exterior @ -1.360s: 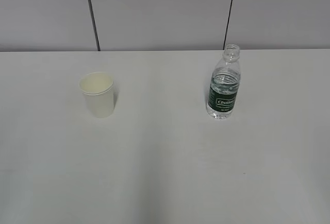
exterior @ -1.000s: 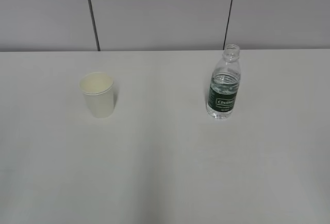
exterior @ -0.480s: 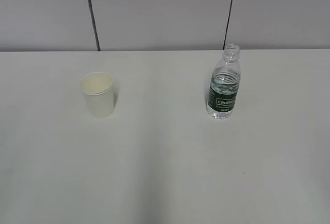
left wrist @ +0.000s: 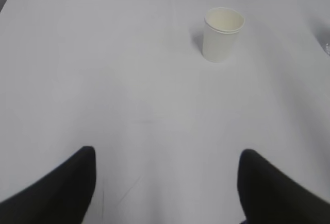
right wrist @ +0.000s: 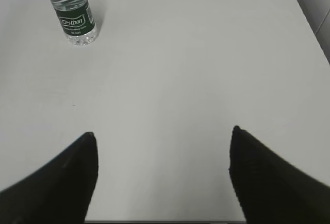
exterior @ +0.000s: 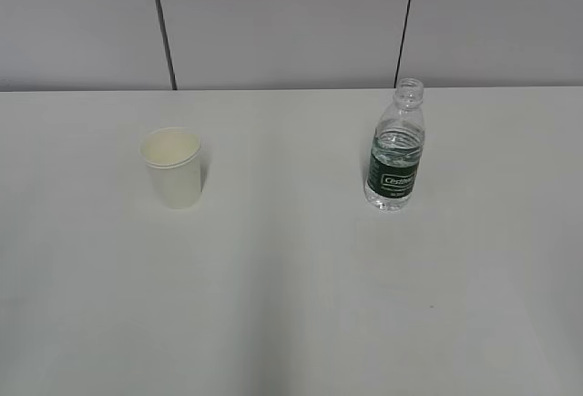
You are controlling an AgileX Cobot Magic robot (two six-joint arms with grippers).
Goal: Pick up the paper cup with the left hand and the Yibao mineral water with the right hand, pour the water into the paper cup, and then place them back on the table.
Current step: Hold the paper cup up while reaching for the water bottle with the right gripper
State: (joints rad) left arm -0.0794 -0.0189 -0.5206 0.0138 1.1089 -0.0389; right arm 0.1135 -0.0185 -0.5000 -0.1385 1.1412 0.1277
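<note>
The white paper cup (exterior: 172,167) stands upright on the left of the white table (exterior: 291,278); it also shows in the left wrist view (left wrist: 222,33), far ahead and right of centre. The capless Yibao mineral water bottle (exterior: 395,148) with its dark green label stands upright on the right; it shows in the right wrist view (right wrist: 72,12) at the far upper left. My left gripper (left wrist: 167,154) is open and empty, well short of the cup. My right gripper (right wrist: 162,134) is open and empty, near the table's front edge, well short of the bottle. Neither arm shows in the exterior view.
A grey panelled wall (exterior: 291,23) with two dark seams runs behind the table. The table's right edge (right wrist: 309,23) shows in the right wrist view. A sliver of the bottle (left wrist: 327,47) shows at the right edge of the left wrist view.
</note>
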